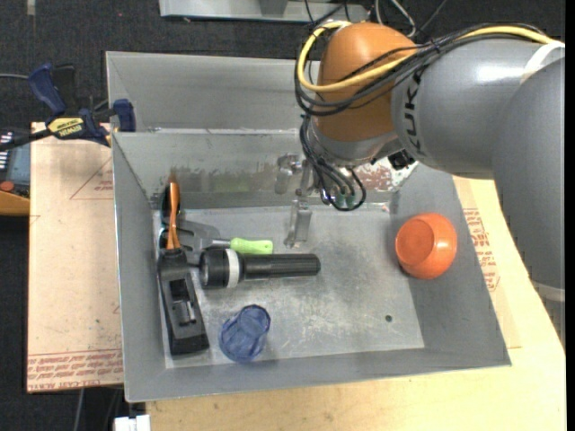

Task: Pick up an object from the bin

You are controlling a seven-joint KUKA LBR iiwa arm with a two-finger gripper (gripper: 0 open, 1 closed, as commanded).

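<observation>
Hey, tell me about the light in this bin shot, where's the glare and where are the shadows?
Camera view: soft light from above, no harsh glare. The arm's orange cover has a pale highlight on top. The bin has a dull sheen across its floor and smeared reflections on its back wall. The orange bowl and black torch cast only thin, faint shadows.

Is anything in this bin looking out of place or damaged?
Two things. The orange bowl lies tipped against the right wall of the bin, far from the others at the left. The blue cup near the front looks squashed.
</observation>
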